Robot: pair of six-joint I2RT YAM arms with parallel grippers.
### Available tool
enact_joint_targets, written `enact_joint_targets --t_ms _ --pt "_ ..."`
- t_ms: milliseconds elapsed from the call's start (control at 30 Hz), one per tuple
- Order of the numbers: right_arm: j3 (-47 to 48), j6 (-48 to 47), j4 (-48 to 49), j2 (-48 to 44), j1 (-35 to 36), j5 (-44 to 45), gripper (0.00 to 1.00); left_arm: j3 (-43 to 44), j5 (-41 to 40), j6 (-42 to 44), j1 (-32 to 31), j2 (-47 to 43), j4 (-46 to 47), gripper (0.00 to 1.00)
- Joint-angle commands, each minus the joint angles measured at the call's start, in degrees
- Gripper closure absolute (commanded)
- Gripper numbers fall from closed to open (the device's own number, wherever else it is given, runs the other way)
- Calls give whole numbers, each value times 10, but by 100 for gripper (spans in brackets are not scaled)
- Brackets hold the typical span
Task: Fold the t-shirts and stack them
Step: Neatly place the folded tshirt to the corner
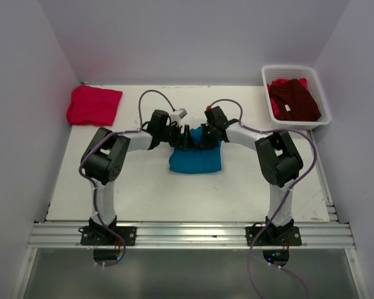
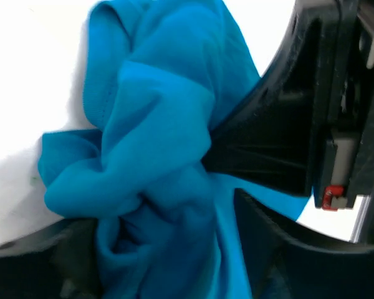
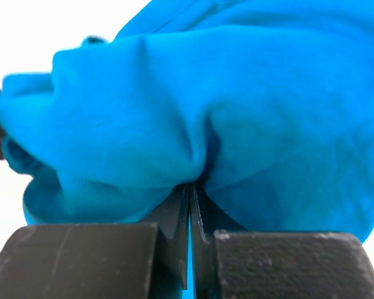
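Note:
The teal-blue t-shirt (image 1: 196, 161) lies bunched at the table's middle. My right gripper (image 1: 204, 138) (image 3: 191, 187) is shut on a fold at the shirt's far edge, with a thin strip of cloth showing between the pressed jaws. My left gripper (image 1: 185, 138) (image 2: 174, 249) sits right beside it with its jaws wide apart. A crumpled wad of the same shirt (image 2: 156, 156) fills the gap between them. The pinkish-red t-shirt (image 1: 93, 104) lies folded at the far left. The dark maroon t-shirt (image 1: 293, 99) sits in the basket.
The white mesh basket (image 1: 270, 78) stands at the far right corner. Pale walls close in the table on three sides. An aluminium rail (image 1: 187, 233) with both arm bases runs along the near edge.

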Motion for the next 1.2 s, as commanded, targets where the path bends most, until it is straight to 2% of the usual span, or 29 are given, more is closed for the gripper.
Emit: enact_joint_targets --t_ms 0,67,100,167,200,267,300,367,533,667,700,733,767,867,933,1167 --pt "-9 -15 -52 37 3 27 100 -49 45 -20 -5 17 -19 30" --pt "-10 -15 -51 37 2 26 100 -57 55 -35 -5 23 -3 37" --pt "-10 -14 -52 37 3 26 100 -58 52 -40 -5 24 7 48" --pt "-13 -15 -52 35 3 25 100 -65 45 -47 -5 26 19 57" --pt "-14 -16 -52 34 2 26 100 -67 43 -52 -5 27 29 67" --pt "-15 -18 -52 32 3 23 100 -74 41 -63 -5 27 42 75" --pt "-16 -19 -51 32 3 23 100 -76 39 -66 -5 27 51 87" --pt "-17 -22 -49 30 2 18 100 -78 27 -72 -4 27 55 100" --pt "-40 -38 -15 -6 2 -34 100 -85 18 -72 -1 10 56 100" --pt "-85 -57 31 -96 2 -110 100 -96 5 -66 9 -42 42 100" --pt "-90 -61 32 -144 3 -132 98 -97 -2 -63 13 -56 36 100" --pt "-96 -66 31 -166 3 -142 73 -98 -16 -61 16 -71 31 100" --pt "-107 -69 27 -195 3 -149 58 -98 -22 -56 19 -101 20 100" --pt "-135 -70 12 -294 3 -161 36 -86 -46 -56 33 -154 -1 100" --pt "-155 -71 -1 -358 2 -158 29 -70 -62 -58 46 -184 -12 100" --pt "-218 -82 -68 -491 2 -138 28 -16 -127 -62 93 -204 -54 100"
